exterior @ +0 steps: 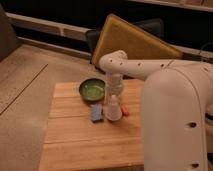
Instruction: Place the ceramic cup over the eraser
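The ceramic cup (113,109) is a small white tapered shape standing mouth down on the wooden table (75,140), wide end on the wood. Directly above it my gripper (114,95) points straight down, and its lower end meets the narrow top of the cup. The arm reaches in from the right. The eraser is hidden; I see no white-and-black block anywhere on the table. A flat blue block (96,113) lies just left of the cup, and a small orange-red piece (124,111) lies just right of it.
A green bowl (92,90) stands behind and left of the cup. The robot's white body (175,125) fills the right side. Behind the table, a tan board (132,42) leans against a dark chair. The floor drops away to the left.
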